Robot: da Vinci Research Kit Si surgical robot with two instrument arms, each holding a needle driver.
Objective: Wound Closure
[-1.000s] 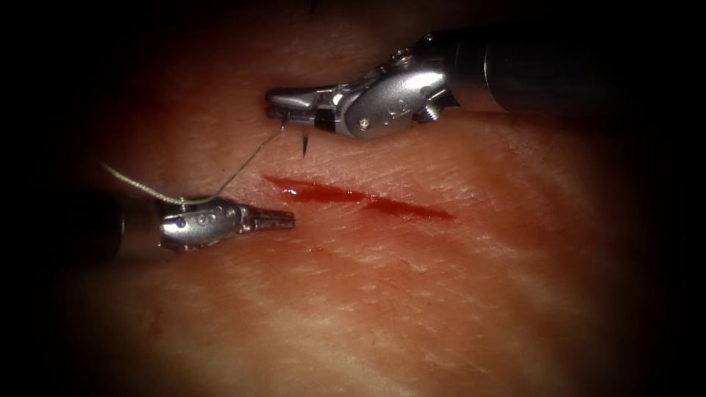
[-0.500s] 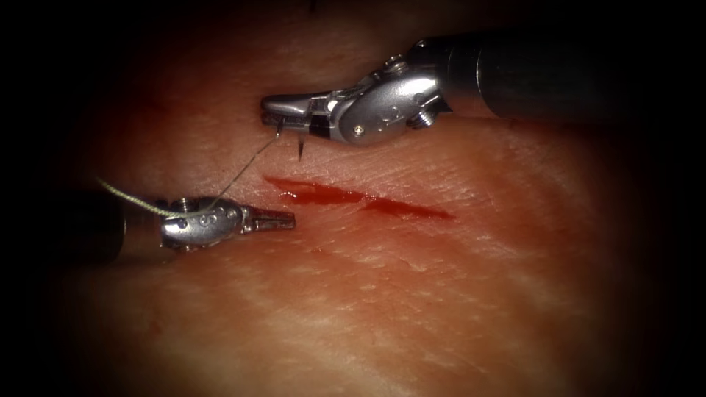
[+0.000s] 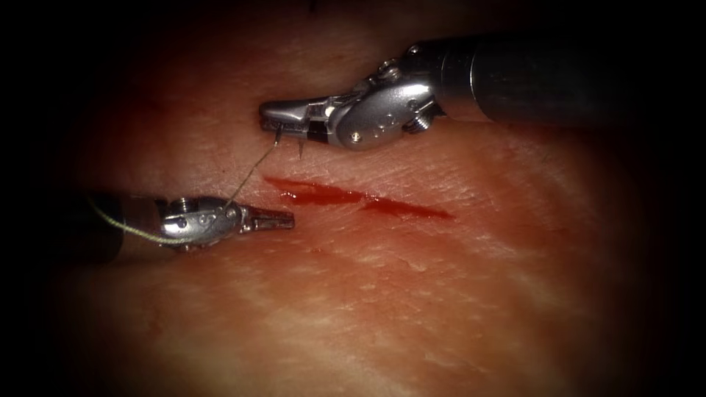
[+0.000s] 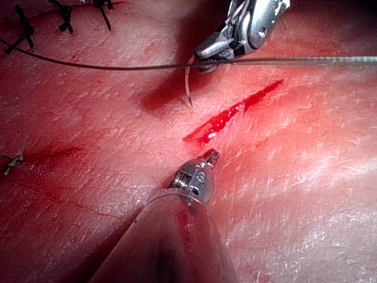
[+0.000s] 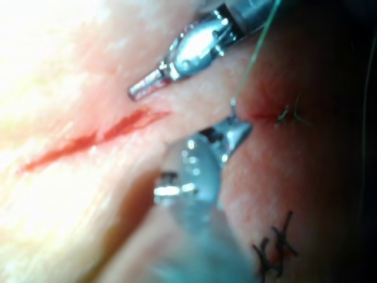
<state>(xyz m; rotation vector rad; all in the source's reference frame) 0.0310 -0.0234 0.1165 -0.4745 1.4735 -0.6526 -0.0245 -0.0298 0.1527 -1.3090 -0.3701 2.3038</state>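
We see right tool [image 3: 283, 117] pinching curved needle [image 3: 300, 149] near its thread end, tip above tissue [image 3: 441, 294], not inside | left tool [image 3: 283, 218] pressed together, holding nothing, left of cut [image 3: 360, 198] | thread [image 3: 250, 173] crosses it.

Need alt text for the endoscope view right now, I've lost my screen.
The right end effector holds the curved needle above the cut, its tip hanging clear of the tissue. Thread runs down to the left end effector, which lies closed beside the cut's left end.
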